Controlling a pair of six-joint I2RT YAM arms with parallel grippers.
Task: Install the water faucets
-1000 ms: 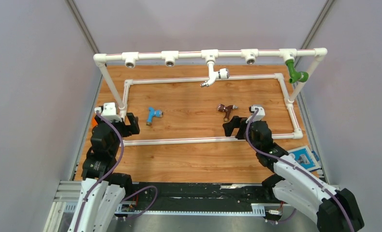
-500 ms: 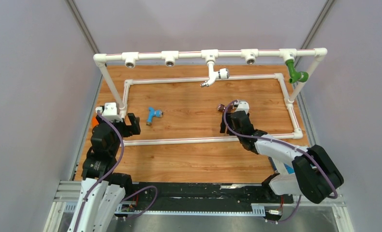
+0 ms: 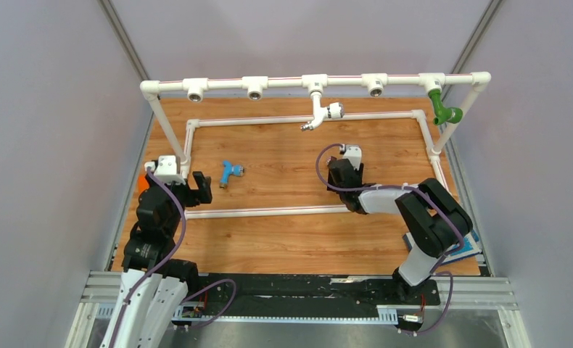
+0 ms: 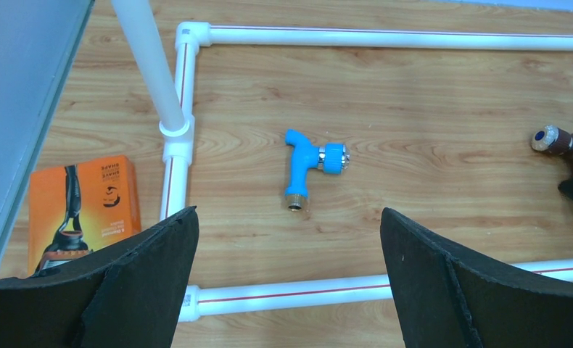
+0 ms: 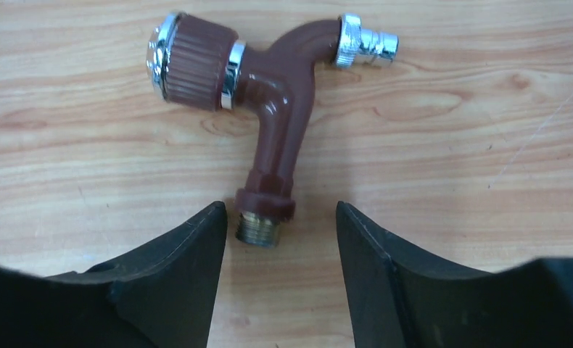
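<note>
The dark brown faucet (image 5: 273, 109) lies flat on the wooden board, its threaded end towards my right gripper (image 5: 281, 209). The jaws stand open on either side of that thread; the left finger (image 5: 196, 246) is almost against it, the right one stays apart. From above, the right gripper (image 3: 339, 177) covers most of this faucet. The light blue faucet (image 4: 303, 163) lies on the board beyond my left gripper (image 4: 289, 214), which hangs wide open and holds nothing. The white faucet (image 3: 320, 114) and the green faucet (image 3: 442, 107) hang from tees of the pipe frame (image 3: 283, 83).
Three tee sockets (image 3: 195, 93) (image 3: 254, 92) (image 3: 375, 89) on the top rail hold nothing. The frame's low front pipe (image 3: 269, 212) runs under both grippers. An orange razor box (image 4: 80, 203) lies left of the frame, a blue-and-white box (image 3: 459, 236) at the right.
My right arm has reached left and forward to the brown faucet, and its jaws have narrowed around the threaded end. The left arm has not moved.
</note>
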